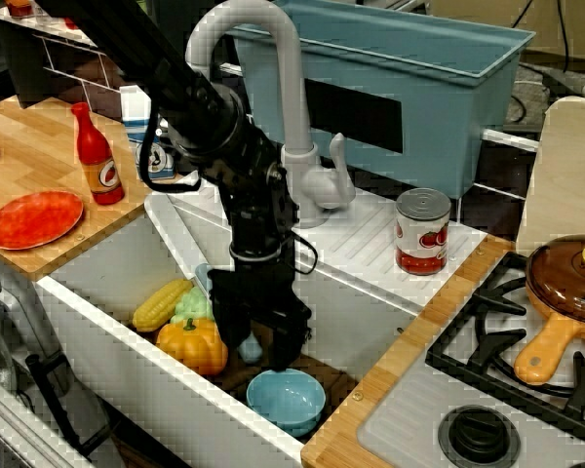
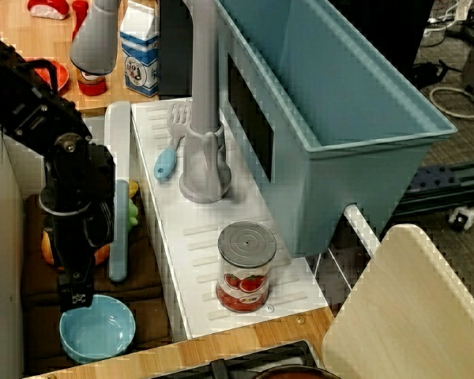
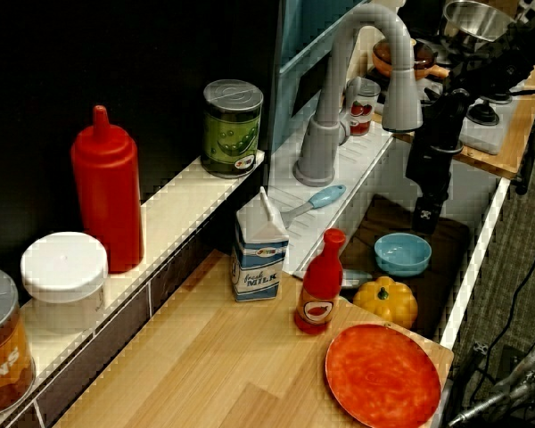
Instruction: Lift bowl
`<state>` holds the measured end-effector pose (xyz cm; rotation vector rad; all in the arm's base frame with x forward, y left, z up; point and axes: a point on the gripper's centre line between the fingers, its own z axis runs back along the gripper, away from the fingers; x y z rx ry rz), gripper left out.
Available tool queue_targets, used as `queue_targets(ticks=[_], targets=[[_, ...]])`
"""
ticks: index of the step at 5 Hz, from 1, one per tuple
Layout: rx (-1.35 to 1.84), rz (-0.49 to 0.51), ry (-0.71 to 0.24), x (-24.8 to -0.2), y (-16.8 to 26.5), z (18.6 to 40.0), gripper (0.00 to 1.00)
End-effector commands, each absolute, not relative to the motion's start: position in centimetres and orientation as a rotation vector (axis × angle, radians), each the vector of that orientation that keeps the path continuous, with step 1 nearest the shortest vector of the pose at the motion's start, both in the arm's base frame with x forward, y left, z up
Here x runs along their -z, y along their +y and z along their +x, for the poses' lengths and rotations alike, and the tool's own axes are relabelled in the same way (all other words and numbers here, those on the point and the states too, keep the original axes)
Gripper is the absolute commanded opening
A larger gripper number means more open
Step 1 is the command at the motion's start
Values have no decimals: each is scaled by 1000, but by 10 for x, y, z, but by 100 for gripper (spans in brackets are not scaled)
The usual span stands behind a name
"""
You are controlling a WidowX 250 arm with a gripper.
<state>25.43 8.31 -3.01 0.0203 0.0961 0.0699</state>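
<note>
The bowl (image 1: 286,400) sits upright and empty on the dark floor of the sink (image 1: 97,283), close to the sink's front wall and near its stove-side end. A toy pumpkin (image 1: 193,344) lies just beside it, with a corn cob (image 1: 161,304) further along toward the plate (image 1: 33,218) on the wooden surface.

My gripper (image 1: 262,353) points straight down, poised just above the bowl's rim on the side nearest the pumpkin. My jaws stand apart, nothing between them, and I am not yet touching the bowl.

To do this well, I judge I should descend so one jaw goes inside the rim and the other outside, straddling the thin wall, not the whole bowl. The plastic looks smooth and light, so a shallow pinch may slip or tip it; I want the wall well seated between the jaws before closing. I should keep clear of the pumpkin, then rise straight up, away from the tap (image 1: 273,88) overhead.
</note>
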Motion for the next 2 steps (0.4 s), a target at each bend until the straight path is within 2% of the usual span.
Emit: queue_targets(ticks=[1, 2], targets=[[-80, 52, 84, 50, 92, 271, 100], [-80, 65, 85, 59, 98, 269, 100]])
